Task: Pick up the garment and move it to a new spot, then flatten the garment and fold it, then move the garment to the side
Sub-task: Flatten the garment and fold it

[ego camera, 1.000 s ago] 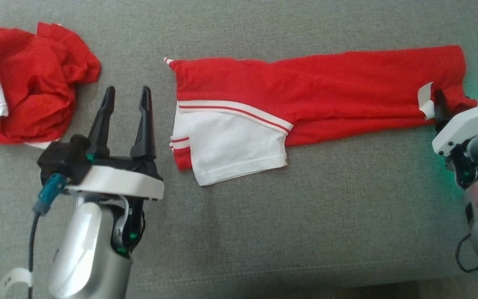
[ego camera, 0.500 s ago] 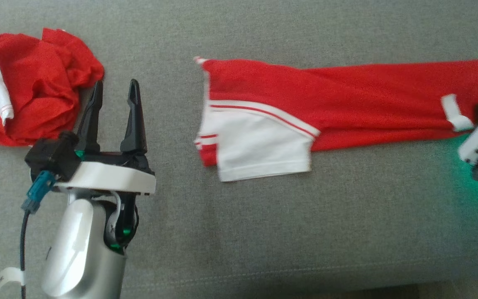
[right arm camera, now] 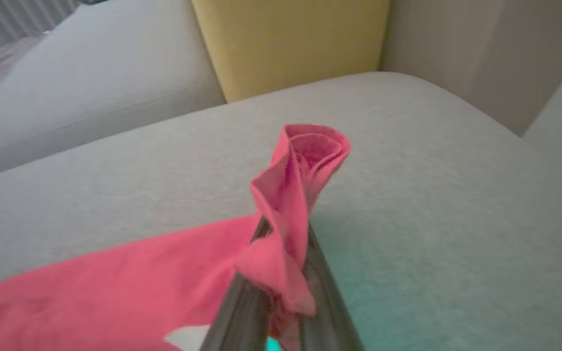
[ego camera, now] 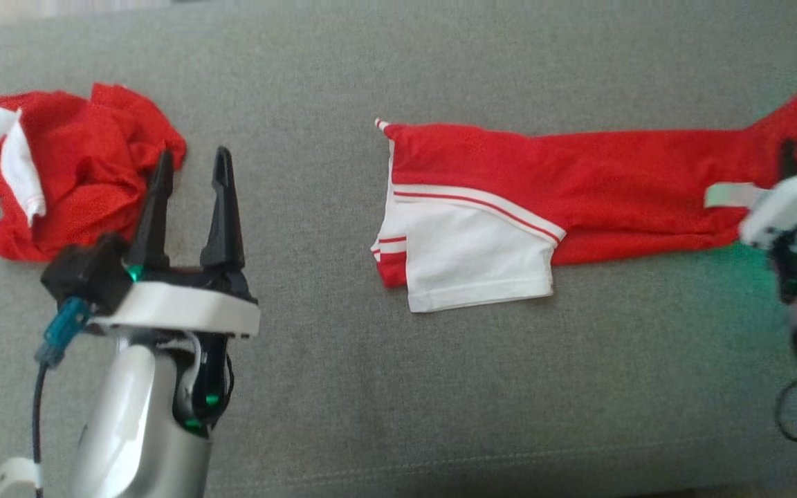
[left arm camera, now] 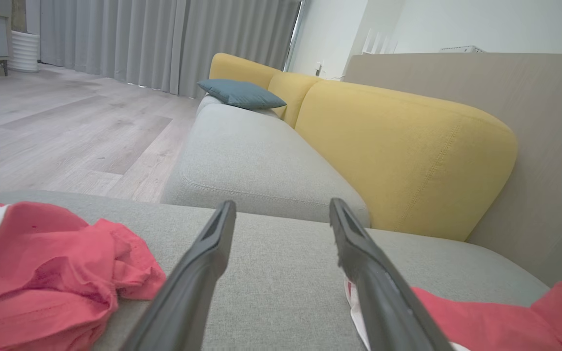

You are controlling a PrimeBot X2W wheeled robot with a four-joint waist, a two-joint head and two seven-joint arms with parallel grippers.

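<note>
Our right tool (right arm camera: 286, 243) grips the long red-and-white jersey garment (ego camera: 613, 180) at the right edge of the grey sofa seat (ego camera: 440, 387). We should lift slowly, layers aligned; our left tool (ego camera: 191, 162) stands open.

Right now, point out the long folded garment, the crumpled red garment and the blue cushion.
long folded garment (ego camera: 613, 173), head view, on its red middle stretch.
crumpled garment (ego camera: 87, 166), head view, on its bunched red centre.
blue cushion (left arm camera: 241, 93), left wrist view, on its top face.
</note>
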